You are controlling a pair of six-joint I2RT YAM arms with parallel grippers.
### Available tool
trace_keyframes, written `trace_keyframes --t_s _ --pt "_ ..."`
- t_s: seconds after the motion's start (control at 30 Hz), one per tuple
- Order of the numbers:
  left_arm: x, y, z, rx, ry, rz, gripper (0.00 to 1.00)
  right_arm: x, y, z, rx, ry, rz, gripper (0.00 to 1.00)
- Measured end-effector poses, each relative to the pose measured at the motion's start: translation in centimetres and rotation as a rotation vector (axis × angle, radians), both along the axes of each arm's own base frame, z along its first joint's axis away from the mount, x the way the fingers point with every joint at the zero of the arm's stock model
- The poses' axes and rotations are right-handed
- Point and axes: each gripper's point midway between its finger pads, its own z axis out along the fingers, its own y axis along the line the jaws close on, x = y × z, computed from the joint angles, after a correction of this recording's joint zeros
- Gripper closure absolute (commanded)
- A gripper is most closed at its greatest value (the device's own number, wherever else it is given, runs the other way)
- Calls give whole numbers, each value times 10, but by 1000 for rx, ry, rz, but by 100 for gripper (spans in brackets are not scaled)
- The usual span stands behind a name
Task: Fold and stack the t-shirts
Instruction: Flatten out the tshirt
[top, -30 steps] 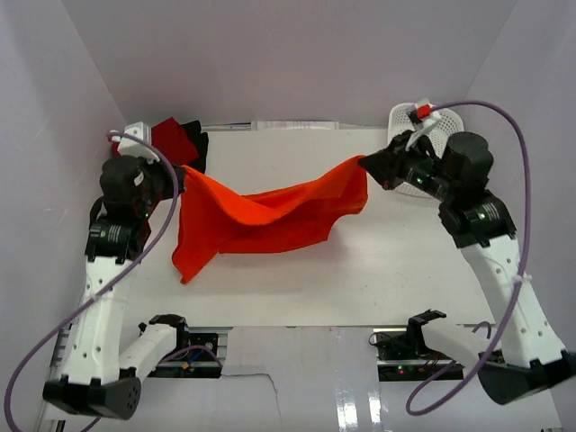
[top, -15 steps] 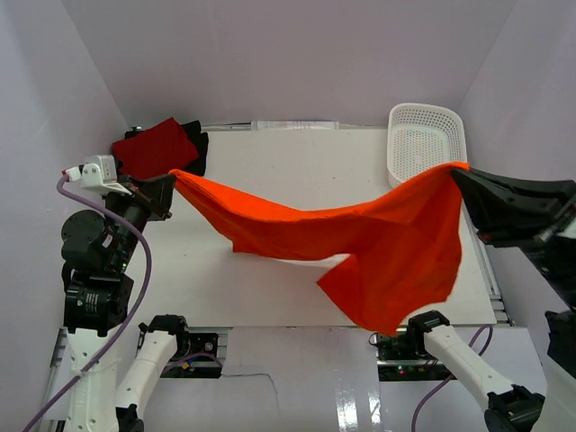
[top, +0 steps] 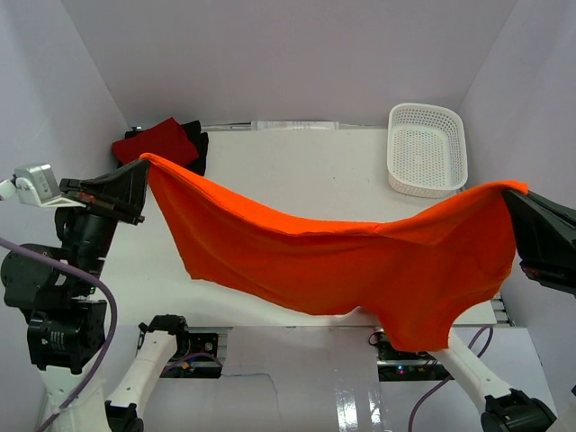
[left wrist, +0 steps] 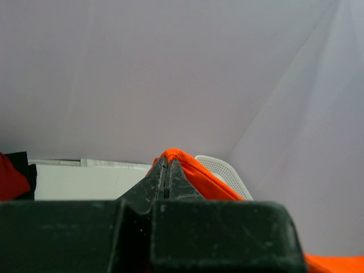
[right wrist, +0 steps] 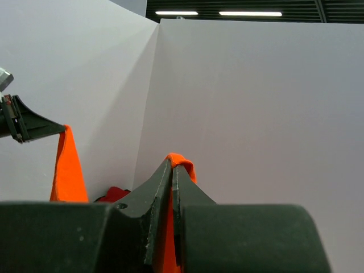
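The white table is partly covered in the top view by the orange t-shirt. It's up in the air, spread wide between the two arms and sagging in the middle, with the bottom edge drooping lower on the right side.

The white perforated basket sits at the far right corner of the table, well apart from everything else. Over at the far left corner there's the crimson t-shirt lying in a folded bundle, with the black t-shirt poking out right against its right side.

The left gripper is pinched tight on one top corner of the orange cloth, with a little hump of fabric sticking out past the tips. Same deal with the right gripper: jaws clamped together on the other corner.
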Motion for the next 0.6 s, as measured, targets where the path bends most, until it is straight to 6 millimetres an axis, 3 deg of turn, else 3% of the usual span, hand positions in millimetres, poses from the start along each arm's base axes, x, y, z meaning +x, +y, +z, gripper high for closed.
trace_keyframes --t_s 0.13,0.37,0.6 --pt "-11 -2 13 -7 -37 -18 100 5 4 -5 -9 19 9 92" --pt "-14 -3 12 -11 -24 -27 100 14 12 -15 -18 68 30 92" --pt "-29 2 28 -23 -61 -10 100 6 11 -10 -15 48 31 92"
